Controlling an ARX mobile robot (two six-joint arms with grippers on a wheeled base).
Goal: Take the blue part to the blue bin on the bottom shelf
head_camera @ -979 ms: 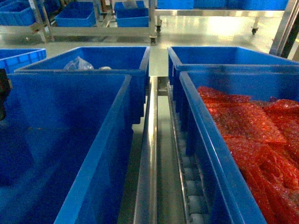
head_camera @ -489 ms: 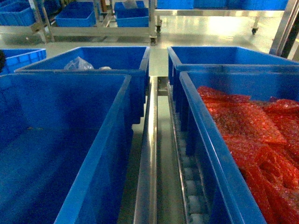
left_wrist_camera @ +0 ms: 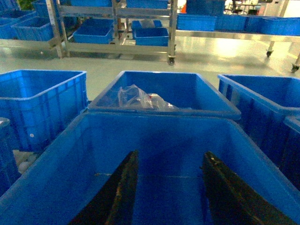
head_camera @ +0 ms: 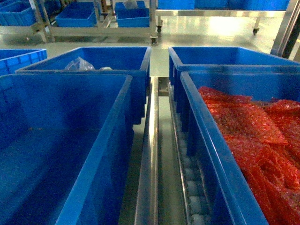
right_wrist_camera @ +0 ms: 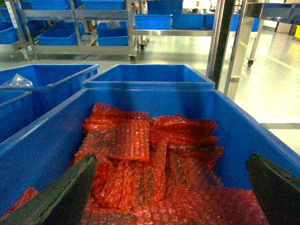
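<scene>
No blue part shows in any view. The bottom shelf shows as a shiny centre rail (head_camera: 149, 154) with white rollers (head_camera: 194, 190) beside it. On it stand an empty blue bin (head_camera: 61, 140) at the near left and a blue bin of red bubble-wrap bags (head_camera: 253, 136) at the near right. My left gripper (left_wrist_camera: 171, 153) hangs open over the empty blue bin (left_wrist_camera: 168, 140), with nothing between its fingers (left_wrist_camera: 123, 187). My right gripper (right_wrist_camera: 171, 159) is wide open above the red bubble-wrap bags (right_wrist_camera: 140, 154) and holds nothing. Neither gripper appears in the head view.
Behind the empty bin stands a blue bin holding a clear plastic bag (head_camera: 78, 63); another blue bin (head_camera: 225, 56) stands behind the red-filled one. More blue bins sit at the left (left_wrist_camera: 37, 103). Steel racks with blue bins (head_camera: 77, 14) stand across the floor.
The dark shape of my left arm at the head view's left edge rose and has left that view. The bins have not moved.
</scene>
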